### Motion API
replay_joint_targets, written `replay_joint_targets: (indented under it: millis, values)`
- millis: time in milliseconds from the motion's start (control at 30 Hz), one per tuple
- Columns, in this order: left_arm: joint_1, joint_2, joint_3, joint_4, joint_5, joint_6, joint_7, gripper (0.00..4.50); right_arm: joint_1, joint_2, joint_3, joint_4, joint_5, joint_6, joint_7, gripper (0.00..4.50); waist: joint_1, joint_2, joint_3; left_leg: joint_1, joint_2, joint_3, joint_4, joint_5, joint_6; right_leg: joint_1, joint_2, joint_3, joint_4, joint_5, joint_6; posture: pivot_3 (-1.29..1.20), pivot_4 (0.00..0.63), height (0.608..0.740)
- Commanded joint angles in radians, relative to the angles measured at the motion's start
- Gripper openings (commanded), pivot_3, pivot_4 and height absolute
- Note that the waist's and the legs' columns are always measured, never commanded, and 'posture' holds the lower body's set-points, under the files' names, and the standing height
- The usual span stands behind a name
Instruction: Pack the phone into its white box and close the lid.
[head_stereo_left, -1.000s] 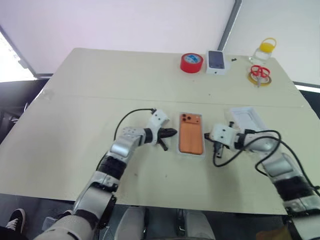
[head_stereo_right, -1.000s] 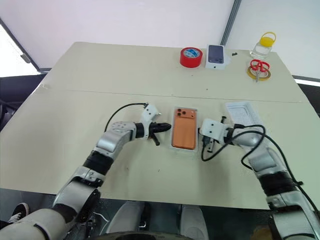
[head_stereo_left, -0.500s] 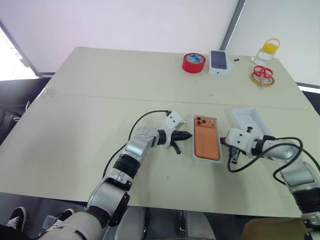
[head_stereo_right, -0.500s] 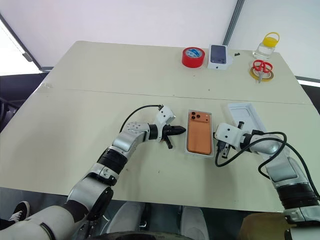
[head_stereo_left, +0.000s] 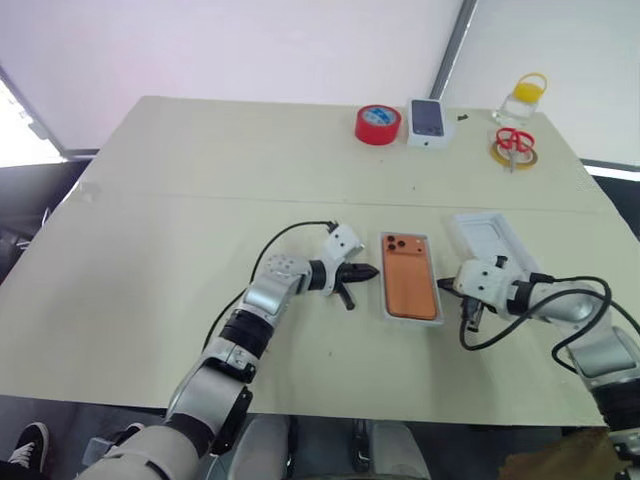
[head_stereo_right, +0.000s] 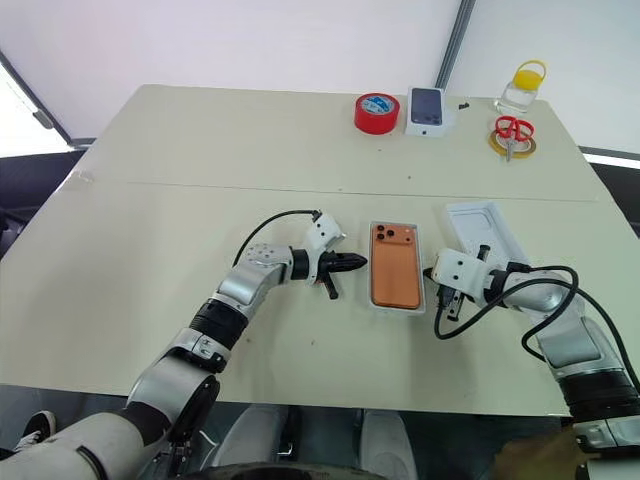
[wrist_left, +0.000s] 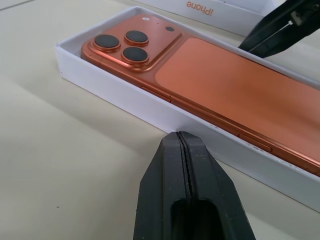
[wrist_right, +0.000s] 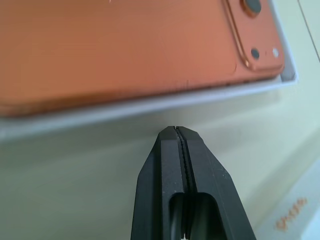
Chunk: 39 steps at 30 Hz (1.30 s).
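Left wrist view: the phone (wrist_left: 220, 85) lies camera side up inside the white box (wrist_left: 165, 114) on the counter (head_stereo_left: 180, 230). The left gripper (wrist_left: 181, 136), fingers pressed together and empty, sits just beside 1 long wall. The right gripper (wrist_right: 176, 131), fingers likewise closed, flanks the opposite wall. The lid (head_stereo_left: 487, 240) lies nearby.

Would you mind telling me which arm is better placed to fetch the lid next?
The right. The lid lies just behind the right gripper, while the left gripper sits across the white box holding the phone.
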<state>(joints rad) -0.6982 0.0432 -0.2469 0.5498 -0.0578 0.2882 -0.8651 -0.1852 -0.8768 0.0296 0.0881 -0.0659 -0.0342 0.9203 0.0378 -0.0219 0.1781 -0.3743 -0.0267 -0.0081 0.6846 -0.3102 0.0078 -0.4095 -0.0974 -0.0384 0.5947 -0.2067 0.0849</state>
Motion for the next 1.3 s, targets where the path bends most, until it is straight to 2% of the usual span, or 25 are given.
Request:
replay_joint_targets:
  millis: [33,100,133,300,333,467,567,700,833,1100,1300]
  values:
    - [0.004,0.031,0.067,-0.074,-0.074,0.037,-0.022,0.25,-0.012,-0.027,-0.076,-0.027,0.066,0.073,0.014,0.00,-0.002,0.000,0.000,0.000,0.000,0.000,0.000,0.000,0.000,-0.001,0.000,0.000,0.000,0.000,0.000,0.00,0.150,0.740]
    - [0.007,0.048,0.089,-0.113,-0.100,0.054,-0.027,0.89,-0.025,-0.019,-0.121,-0.062,0.151,0.169,0.034,0.54,-0.004,0.003,0.002,-0.001,0.002,0.001,0.000,0.000,0.000,-0.002,0.001,0.000,0.001,0.002,0.003,0.00,0.150,0.740]
    - [0.018,0.074,0.087,-0.144,-0.091,0.026,-0.031,1.38,-0.042,-0.004,-0.148,-0.083,0.181,0.216,0.012,0.88,-0.004,0.004,0.002,-0.001,0.002,0.001,0.000,0.000,0.000,-0.003,0.001,0.000,0.001,0.002,0.003,0.00,0.150,0.740]
    - [0.076,0.178,0.090,-0.252,-0.087,-0.155,-0.089,3.94,-0.082,0.037,-0.181,-0.125,0.206,0.417,-0.091,3.46,-0.001,0.005,0.002,-0.002,0.003,0.001,-0.001,0.000,0.000,-0.004,0.002,0.000,0.001,0.002,0.003,0.00,0.150,0.740]
    - [0.096,0.213,0.087,-0.271,-0.082,-0.208,-0.116,4.37,-0.098,0.042,-0.184,-0.116,0.202,0.468,-0.117,3.48,0.000,0.005,0.002,-0.002,0.003,0.001,-0.001,0.000,-0.001,-0.004,0.002,0.001,0.001,0.002,0.002,0.00,0.150,0.740]
    - [0.151,0.296,0.107,-0.305,-0.108,-0.322,-0.177,4.37,-0.116,0.022,-0.167,-0.117,0.199,0.607,-0.135,3.48,0.002,0.007,0.002,-0.005,0.002,0.003,-0.001,0.000,-0.001,-0.007,-0.001,0.003,0.001,0.000,-0.002,0.00,0.150,0.740]
    - [0.199,0.345,0.154,-0.331,-0.199,-0.377,-0.271,4.37,-0.130,0.033,-0.166,-0.150,0.197,0.740,-0.188,3.48,0.000,0.008,0.001,-0.013,0.001,0.003,0.000,0.000,-0.001,-0.015,-0.001,0.003,0.001,0.002,-0.003,0.00,0.150,0.740]
    - [0.272,0.415,0.184,-0.404,-0.260,-0.379,-0.340,4.37,-0.168,0.025,-0.144,-0.182,0.200,0.913,-0.226,3.48,-0.003,0.009,0.001,-0.016,0.002,0.003,0.000,0.001,-0.001,-0.019,-0.001,0.003,0.001,0.004,-0.001,0.00,0.150,0.740]
    - [0.335,0.466,0.183,-0.489,-0.280,-0.401,-0.378,4.37,-0.204,-0.023,-0.093,-0.235,0.244,1.105,-0.180,3.48,-0.003,0.010,0.001,-0.016,0.002,0.003,0.000,0.001,-0.001,-0.019,0.000,0.003,0.001,0.003,-0.003,0.00,0.150,0.740]
    - [0.386,0.498,0.184,-0.555,-0.289,-0.404,-0.360,4.37,-0.391,-0.124,0.052,-0.219,0.325,1.426,-0.118,3.48,-0.003,0.011,0.001,-0.016,0.002,0.003,0.001,0.001,-0.001,-0.019,0.001,0.003,0.002,0.002,-0.004,0.00,0.150,0.740]
    - [0.423,0.471,0.181,-0.616,-0.305,-0.350,-0.278,4.37,-0.506,-0.115,0.149,-0.157,0.360,1.572,-0.134,3.48,-0.004,0.011,0.001,-0.016,0.003,0.004,0.000,0.001,-0.001,-0.019,0.002,0.003,0.001,0.003,-0.002,0.00,0.150,0.740]
